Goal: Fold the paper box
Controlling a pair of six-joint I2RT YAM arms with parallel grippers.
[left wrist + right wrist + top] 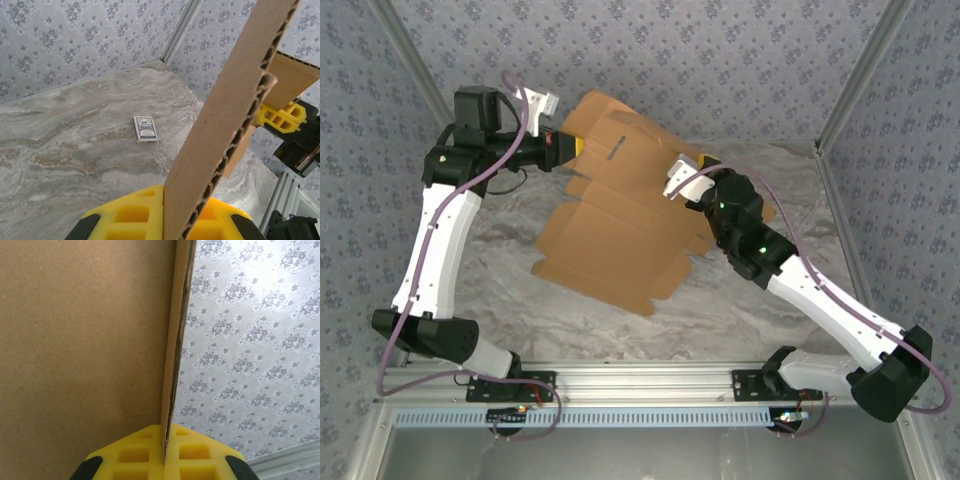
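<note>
Above the desk (470, 290), the box (620, 225) hangs as a mostly flat die-cut sheet. It is tilted, with its far edge raised and its near end low toward the marble; whether that near end touches, I cannot tell. The left claw (575, 148) is clenched on the far left edge. In the left wrist view the corrugated edge stands pinched between its yellow pads (130, 215). The right claw (703, 160) is clenched on the sheet's right side. The right wrist view shows the board's edge clamped between the pads, with a broad brown panel to the left. A small card (145, 129) lies on the desk, beneath the raised sheet.

Folding looks barely begun, since no wall stands up yet. The step in hand seems to be turning or bending the sheet between the two grips.

To do it well, both claws should move together so the board neither twists nor tears at the pinch points. Any bend should run along a scored crease, not across the flutes. Both grips sit on thin edges, so a slow swing is safer than a quick one. It would help to lower the sheet onto bare desk before letting go, clear of the card.
</note>
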